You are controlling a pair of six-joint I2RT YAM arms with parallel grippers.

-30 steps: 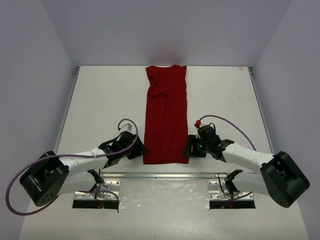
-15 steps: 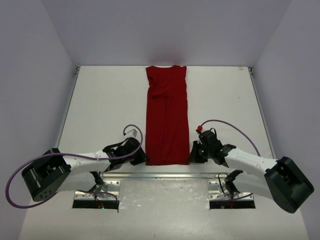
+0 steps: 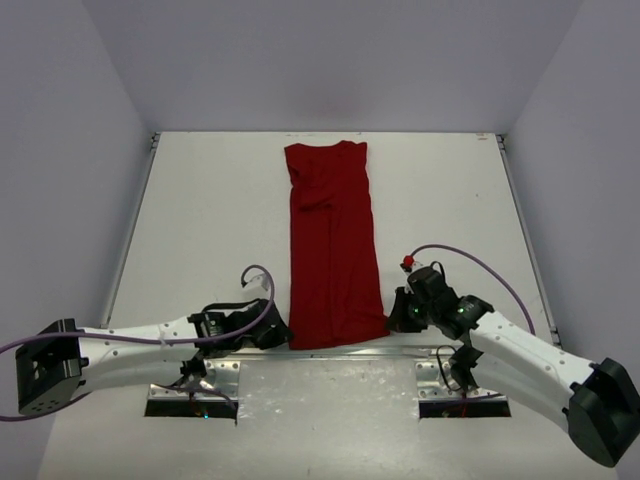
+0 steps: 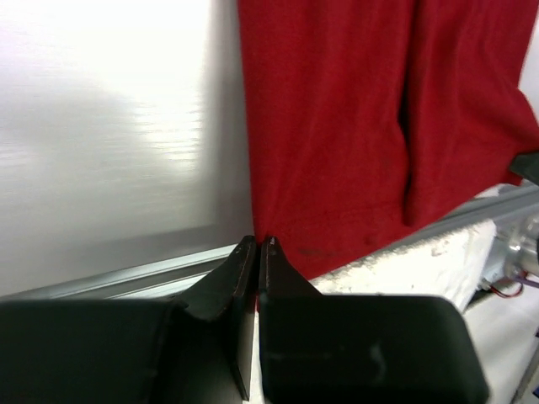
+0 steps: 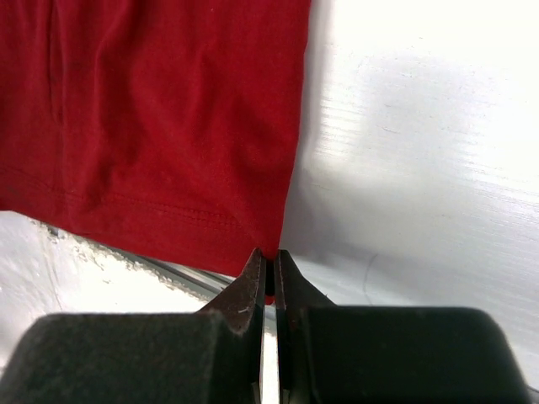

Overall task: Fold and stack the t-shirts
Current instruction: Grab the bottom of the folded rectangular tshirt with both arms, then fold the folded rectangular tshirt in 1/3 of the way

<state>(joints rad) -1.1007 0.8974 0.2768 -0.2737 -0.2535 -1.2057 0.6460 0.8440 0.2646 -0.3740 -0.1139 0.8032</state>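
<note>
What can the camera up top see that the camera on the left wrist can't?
Only the top camera shows the whole t-shirt laid out long to its far end, plus the left arm and right arm from their bases. Only the left wrist camera shows the left gripper up close, shut on the near left corner. Both show the red cloth, the white table and the metal rail.

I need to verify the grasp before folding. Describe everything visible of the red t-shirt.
The t-shirt is plain dark red soft cloth, folded lengthwise into a long narrow strip with a crease running down it. It lies flat on the white table, its stitched hem at the near edge. The left gripper and right gripper are each shut on a near hem corner.
</note>
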